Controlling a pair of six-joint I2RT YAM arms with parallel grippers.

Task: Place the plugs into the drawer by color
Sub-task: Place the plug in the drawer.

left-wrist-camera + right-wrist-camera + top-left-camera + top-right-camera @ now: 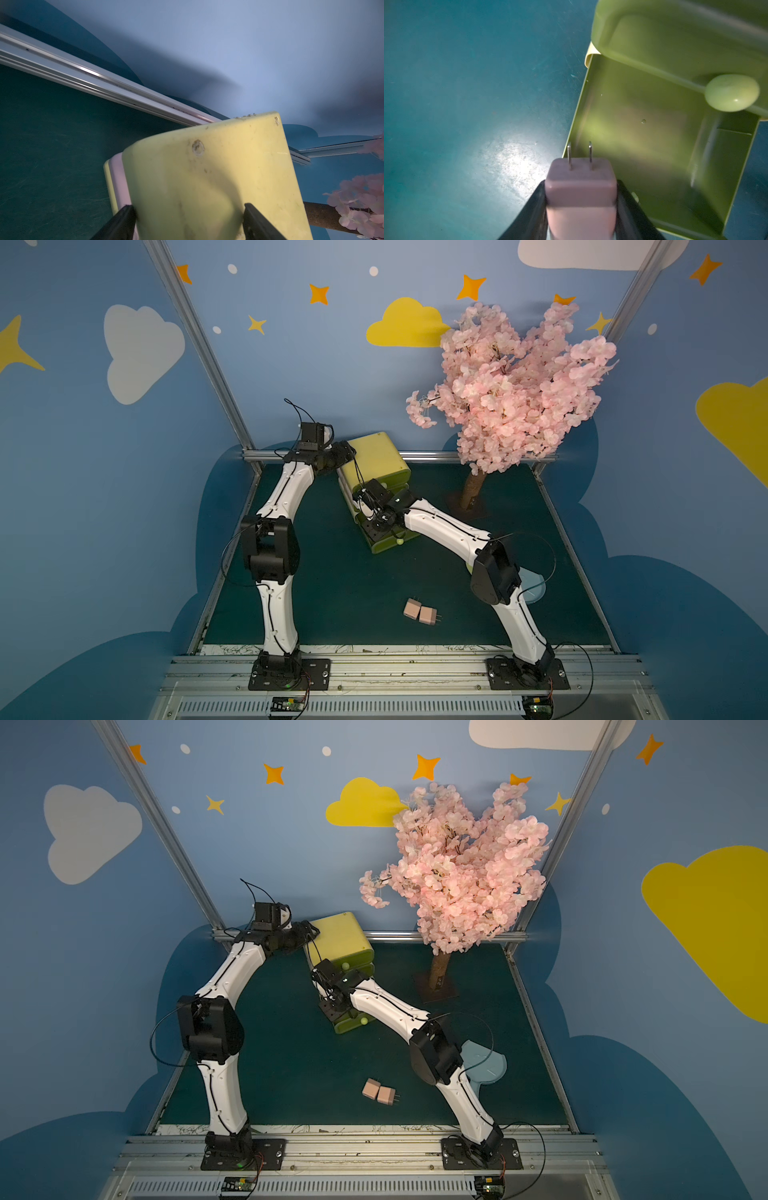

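Black right gripper (581, 185): clamped on a pink plug (580, 199), prongs pointing ahead, out from the jaws.
Plug to drawer: held above the side rim of the pulled-out bottom drawer (643, 135), part over table (467, 104), part over drawer.
Next move, judged: shift sideways over the bare drawer floor, then release.
Left gripper (190, 209): fingers (122, 220) straddle the chest (207, 166), pressed to both sides, bracing it.
Spare plugs (412, 608): two pink, touching, on the table nearer the right arm (449, 526).

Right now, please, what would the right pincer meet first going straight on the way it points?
Probably the open bottom drawer: the pink plug it holds aims prongs-first at the floor by its wall; depth unclear.
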